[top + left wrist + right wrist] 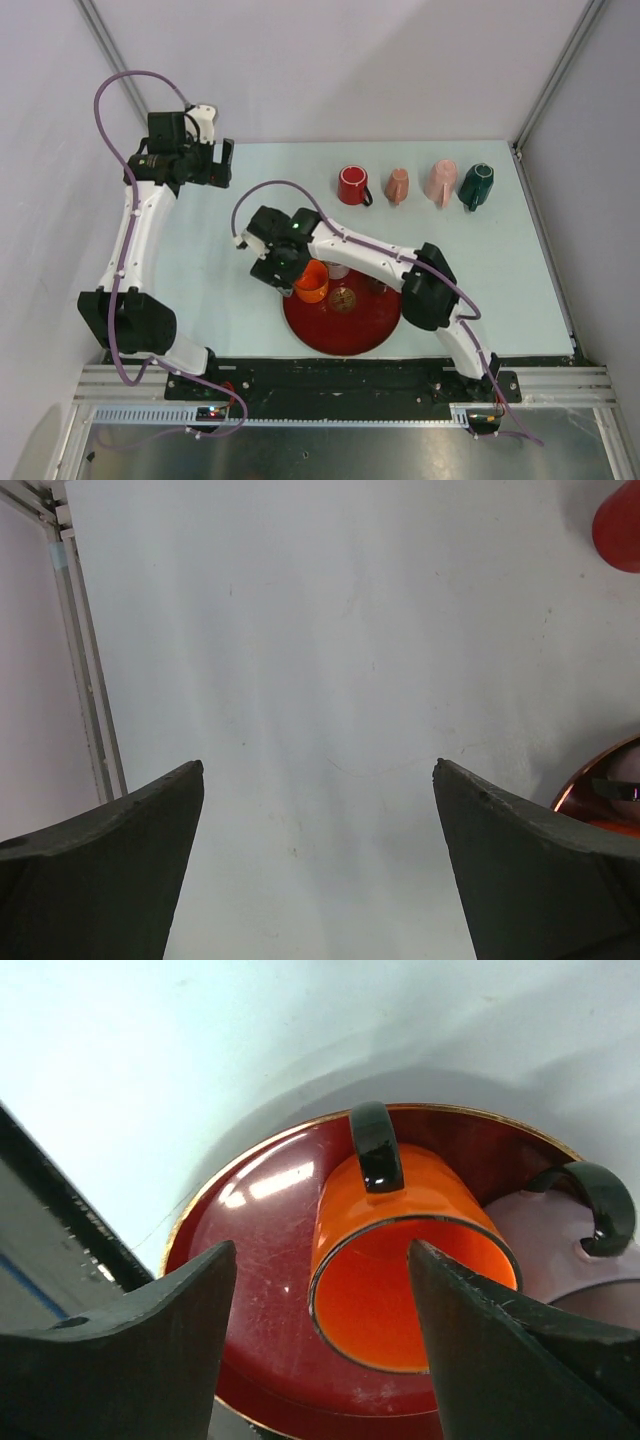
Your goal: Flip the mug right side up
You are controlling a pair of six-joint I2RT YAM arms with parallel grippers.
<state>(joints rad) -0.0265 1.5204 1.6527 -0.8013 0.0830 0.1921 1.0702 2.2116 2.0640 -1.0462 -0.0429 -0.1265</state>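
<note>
Bench point(330, 630) lies bare under my left fingers point(110, 880), which hang spread wide, holding nothing. On the red plate point(260, 1220) the orange mug point(400, 1200) sits with its mouth toward my right fingers point(130, 1360), which stand open astride it, not gripping. If I close off-centre, I judge the glazed wall may slip out and knock the pink mug point(540, 1230) just beside it.

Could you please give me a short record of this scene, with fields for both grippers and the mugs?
left gripper: open, above bare table
right gripper: open, orange mug between its fingers in the wrist view
orange mug: on the red plate, upright, mouth towards the wrist camera, black handle at the side
pale mug: also on the plate, beside the orange one
far row: red mug, salmon mug, pink mug, green mug
</note>
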